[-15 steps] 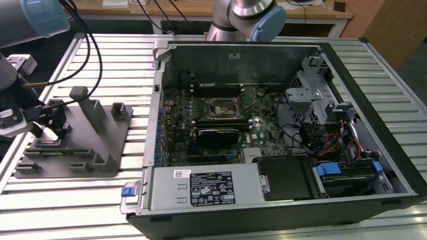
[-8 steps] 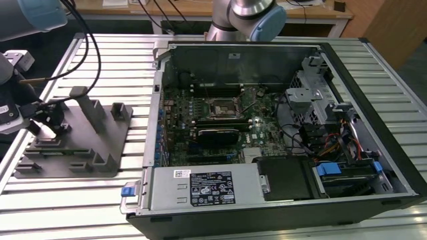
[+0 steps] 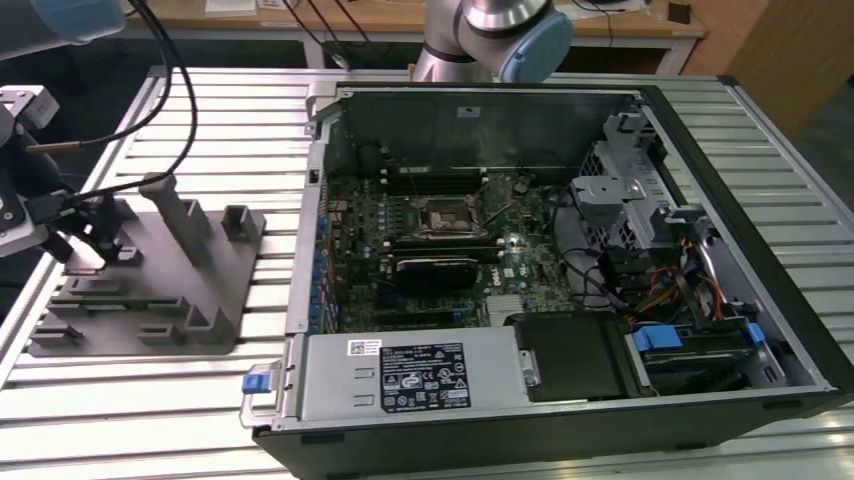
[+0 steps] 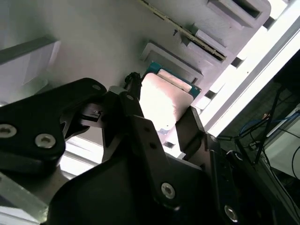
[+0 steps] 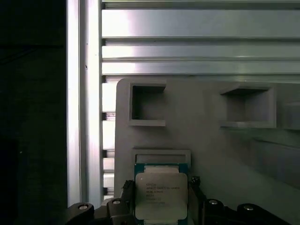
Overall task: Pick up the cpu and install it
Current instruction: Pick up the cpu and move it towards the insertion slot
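**A:** What does the exterior view give?

**B:** The gripper [image 3: 84, 240] is down at the grey fixture [image 3: 200, 290], at its end toward the exterior view's left. The fixture lies on the slatted metal table [image 3: 174, 420]. The open computer case [image 3: 481, 120] lies to the exterior view's right, with the silvery socket frame [image 3: 446, 215] on the board inside.

**A:** And the second wrist view?

**B:** The cpu [image 4: 164, 101], pale-topped with a green rim, is held just above the fixture. The black fingers [image 4: 133, 110] stand one on each side, against opposite edges.

**A:** So it's pinching?

**B:** Yes, pressed onto the cpu.

**A:** First wrist view?

**B:** The cpu [image 5: 161, 197] sits between the fingers, just beside a raised lip. Two square pockets [image 5: 147, 105] lie further off.
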{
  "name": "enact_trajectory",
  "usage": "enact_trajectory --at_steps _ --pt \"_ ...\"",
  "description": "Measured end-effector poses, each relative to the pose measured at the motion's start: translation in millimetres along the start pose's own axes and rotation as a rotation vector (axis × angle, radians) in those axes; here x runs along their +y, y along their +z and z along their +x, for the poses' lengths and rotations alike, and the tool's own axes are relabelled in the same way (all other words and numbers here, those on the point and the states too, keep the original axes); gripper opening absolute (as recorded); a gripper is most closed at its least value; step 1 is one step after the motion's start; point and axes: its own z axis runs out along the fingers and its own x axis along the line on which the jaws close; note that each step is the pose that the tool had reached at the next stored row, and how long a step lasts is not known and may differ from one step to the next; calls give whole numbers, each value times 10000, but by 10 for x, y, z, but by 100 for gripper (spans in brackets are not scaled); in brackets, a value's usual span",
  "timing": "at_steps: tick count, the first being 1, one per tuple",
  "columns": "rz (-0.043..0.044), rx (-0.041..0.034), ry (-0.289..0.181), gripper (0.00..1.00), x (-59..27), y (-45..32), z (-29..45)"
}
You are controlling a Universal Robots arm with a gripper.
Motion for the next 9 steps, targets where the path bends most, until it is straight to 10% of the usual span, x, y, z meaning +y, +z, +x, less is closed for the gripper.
enact_trajectory --at_steps 5,7,9 --pt "0 -1 1 54 7 -136 -3" --pt "-1 -6 1 54 24 -370 -9" --pt "0 -9 0 54 29 -443 -11"
